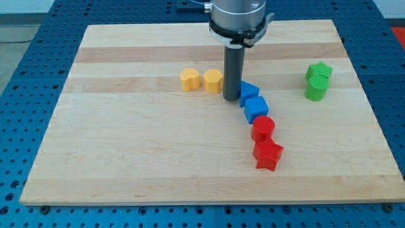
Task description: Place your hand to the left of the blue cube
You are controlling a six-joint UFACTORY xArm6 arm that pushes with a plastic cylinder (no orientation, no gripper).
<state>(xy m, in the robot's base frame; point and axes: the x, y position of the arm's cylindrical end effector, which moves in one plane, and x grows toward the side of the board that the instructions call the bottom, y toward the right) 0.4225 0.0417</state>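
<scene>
- my tip (231,99) down on the bench (126,158), a bit above bench centre, nearer the top edge than the bottom edge
- no fingers on this arm, just a straight dark rod, so nothing spread or pinching
- tip sits between the yellow pentagon-ish block (213,81) and the upper blue block (248,92); touching or nearly touching both, can't tell which
- upper blue block: wedge-like shape, just right of the tip
- blue cube (256,108) just below-right of that, touching it; near bench centre, slightly toward the right edge
- tip is up-left of the blue cube, close, not touching it
- yellow heart block (189,79) left of the yellow pentagon-ish block, small gap between them
- red cylinder (262,128) directly below the blue cube, touching it
- red star block (267,154) below the red cylinder, touching, closest of all to the bottom edge
- blue and red blocks form a curved chain running toward the bottom edge
- green star block (319,71) near the right edge, upper half
- green cylinder (316,88) just below it, touching
</scene>
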